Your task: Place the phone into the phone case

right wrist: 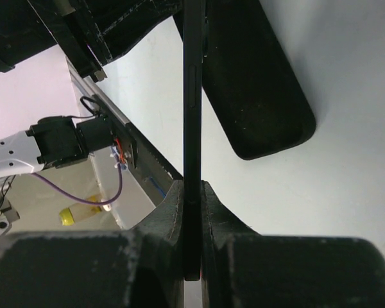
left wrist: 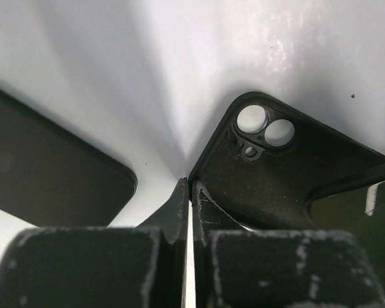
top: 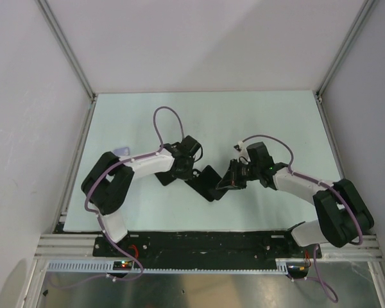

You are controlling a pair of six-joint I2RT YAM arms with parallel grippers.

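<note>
The black phone case lies open side up on the white table, its camera cut-out at the far corner. My left gripper is shut on the case's near rim, one finger inside and one outside. My right gripper is shut on the black phone, held edge-on. In the left wrist view the glossy phone leans over the case's right side. In the top view the case and phone form a dark patch between the left gripper and the right gripper.
A second flat black object lies on the table left of the left gripper, also seen from above. A small lilac thing sits by the left arm's elbow. Grey walls enclose the table; a metal rail runs along the near edge.
</note>
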